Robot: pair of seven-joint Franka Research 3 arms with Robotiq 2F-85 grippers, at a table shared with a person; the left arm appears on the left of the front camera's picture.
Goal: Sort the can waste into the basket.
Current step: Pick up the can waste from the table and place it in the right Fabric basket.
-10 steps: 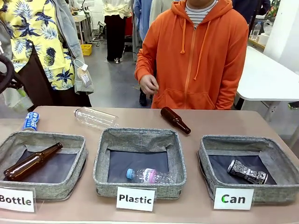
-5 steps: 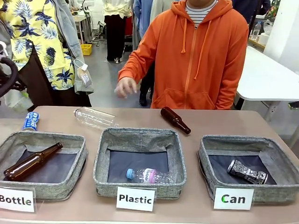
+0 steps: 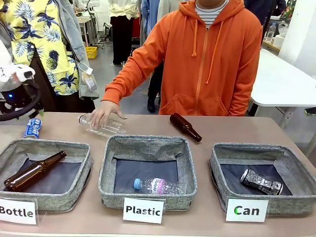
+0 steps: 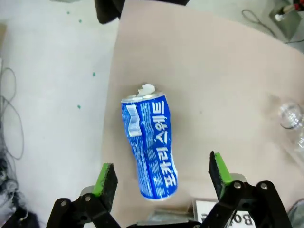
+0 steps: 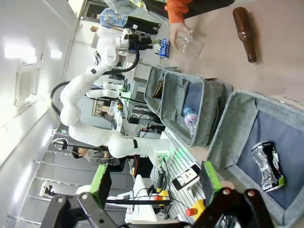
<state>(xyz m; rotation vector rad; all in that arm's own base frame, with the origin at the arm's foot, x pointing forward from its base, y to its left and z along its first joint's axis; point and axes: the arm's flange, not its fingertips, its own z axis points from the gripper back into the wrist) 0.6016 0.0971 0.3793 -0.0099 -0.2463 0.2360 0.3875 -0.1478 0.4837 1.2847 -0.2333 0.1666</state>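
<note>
A crushed blue-and-white can (image 3: 33, 127) lies on the table's far left, behind the "Bottle" bin. In the left wrist view this can (image 4: 149, 145) lies straight below my left gripper (image 4: 162, 172), which hangs open above it with one finger on each side, not touching. My left arm (image 3: 17, 91) enters at the left edge. A dark patterned can (image 3: 261, 181) lies inside the grey basket (image 3: 217, 170) carded "Can" at the right. My right gripper (image 5: 154, 178) stands open and empty, off to the side of that basket (image 5: 237, 118) and the dark can (image 5: 268, 166).
A person in an orange hoodie rests a hand (image 3: 104, 111) on a clear plastic bottle (image 3: 101, 125) on the table. A brown bottle (image 3: 185, 127) lies behind the "Plastic" bin (image 3: 106, 173). The "Bottle" bin (image 3: 84, 173) holds a brown bottle.
The person's hand has come down from chest height onto the clear bottle. My left arm has swung in at the left edge, over the blue can.
</note>
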